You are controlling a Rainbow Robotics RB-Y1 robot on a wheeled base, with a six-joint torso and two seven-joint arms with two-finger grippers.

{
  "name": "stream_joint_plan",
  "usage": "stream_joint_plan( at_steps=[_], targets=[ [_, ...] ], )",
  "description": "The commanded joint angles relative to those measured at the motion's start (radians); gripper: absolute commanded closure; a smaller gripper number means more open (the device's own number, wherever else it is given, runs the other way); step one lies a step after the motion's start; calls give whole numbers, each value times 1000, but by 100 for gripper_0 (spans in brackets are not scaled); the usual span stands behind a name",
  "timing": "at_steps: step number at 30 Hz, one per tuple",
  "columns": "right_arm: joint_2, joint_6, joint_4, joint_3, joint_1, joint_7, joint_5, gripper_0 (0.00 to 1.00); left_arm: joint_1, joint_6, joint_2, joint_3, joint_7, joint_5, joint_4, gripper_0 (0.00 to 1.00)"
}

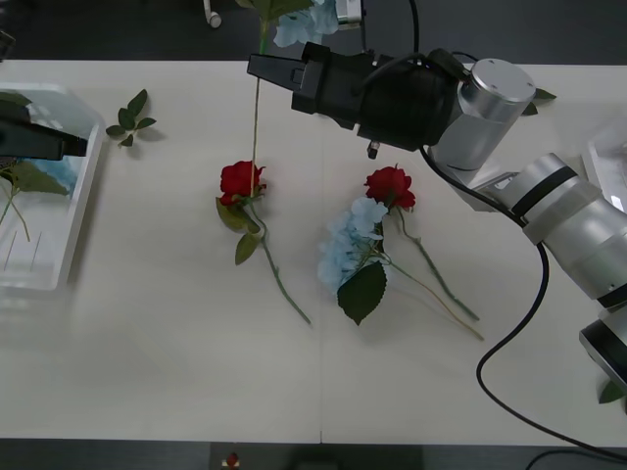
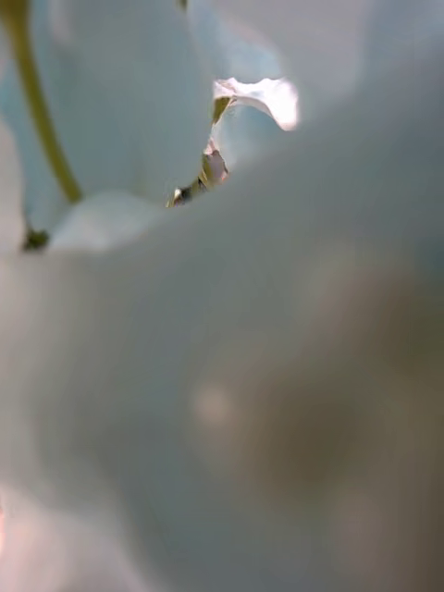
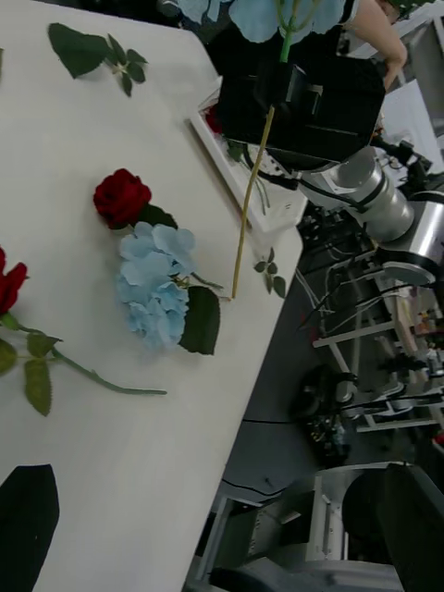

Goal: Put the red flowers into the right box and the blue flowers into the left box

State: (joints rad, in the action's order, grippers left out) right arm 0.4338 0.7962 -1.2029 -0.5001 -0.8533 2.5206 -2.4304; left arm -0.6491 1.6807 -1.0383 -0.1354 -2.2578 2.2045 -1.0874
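My right gripper [image 1: 261, 70] reaches over the far middle of the table, shut on the thin stem of a blue flower [image 1: 302, 22] whose pale head stands above it and whose stem hangs down toward a red flower [image 1: 240, 180]. Its petals [image 2: 185, 370] press close in the right wrist view. A second red flower [image 1: 390, 186] lies beside another blue flower [image 1: 351, 245] at mid-table. My left gripper [image 1: 76, 147] hovers open over the left box [image 1: 59, 257], which holds a blue flower and leaves. The right box [image 3: 264, 211] holds a red bloom [image 3: 215, 118].
A loose green leaf sprig [image 1: 131, 117] lies near the left box. Another leaf [image 1: 541, 96] sits at the far right behind my right arm. A black cable [image 1: 509, 333] loops over the table's right side. The near half of the table is mostly bare.
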Motion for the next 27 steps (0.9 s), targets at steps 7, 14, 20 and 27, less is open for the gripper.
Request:
stream_joint_plan(
  at_steps=[7,14,20,27],
  targets=[
    [-10,0,-26,11,-53,20,-42,100,-7,-145,107,-61,-52,64,-149,0],
    [-10,1,-26,11,-53,21,-42,100,-7,-289,202,-116,-51,23,-235,0],
    [-10,3,-27,11,-53,21,-42,100,-9,-371,250,-153,-43,-35,-279,0],
    [-10,5,-26,11,-53,21,-42,100,-27,-412,301,-207,-40,-37,-279,0]
  ],
)
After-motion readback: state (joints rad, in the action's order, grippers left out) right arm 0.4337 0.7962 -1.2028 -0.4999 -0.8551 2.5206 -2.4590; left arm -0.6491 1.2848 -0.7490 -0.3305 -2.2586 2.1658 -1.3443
